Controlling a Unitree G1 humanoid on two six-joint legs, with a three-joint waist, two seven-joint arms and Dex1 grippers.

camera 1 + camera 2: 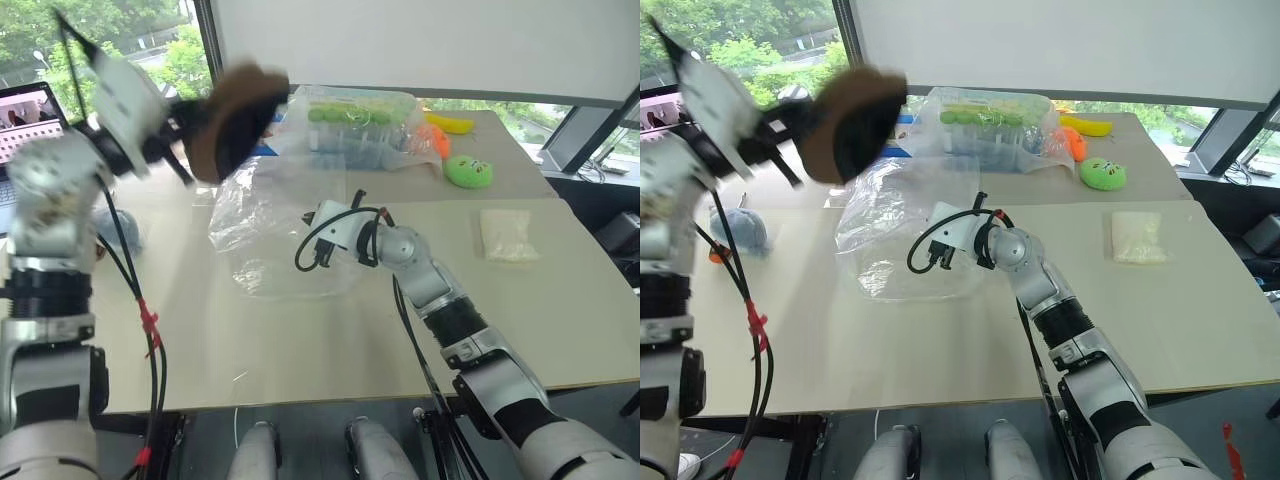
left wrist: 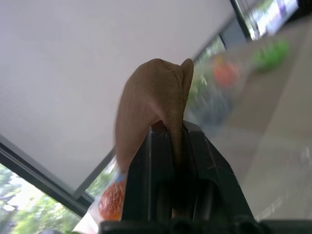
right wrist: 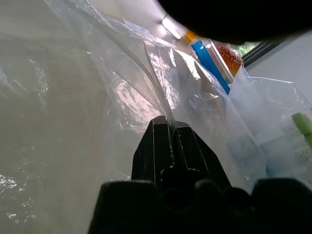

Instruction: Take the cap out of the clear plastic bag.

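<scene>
The left gripper [image 2: 176, 134] is raised at about 10 o'clock in the head views, above the table [image 1: 560, 300], with its fingers [image 2: 158, 170] clamped on the cap [image 1: 235, 120]. The brown cap hangs in the air, clear of the clear plastic bag [image 1: 275, 225], its fabric pinched between the two black fingers in the left wrist view.

The right gripper [image 3: 169, 127] sits near the centre of the table, its fingers [image 3: 156, 151] pressed together on a fold of the clear plastic bag, which lies crumpled and partly lifted around it.

Beyond the bag, toward 12 o'clock, rests a bulging clear bag [image 1: 360, 125] holding green and blue items. To its right, at about 1 o'clock, lie a yellow toy [image 1: 450, 124], an orange toy [image 1: 437, 142] and a green round toy [image 1: 468, 171]. A small whitish packet [image 1: 508, 236] lies at about 3 o'clock. At 9 o'clock, near the left arm, a blue-grey fuzzy toy [image 1: 738, 230] sits on the table.
</scene>
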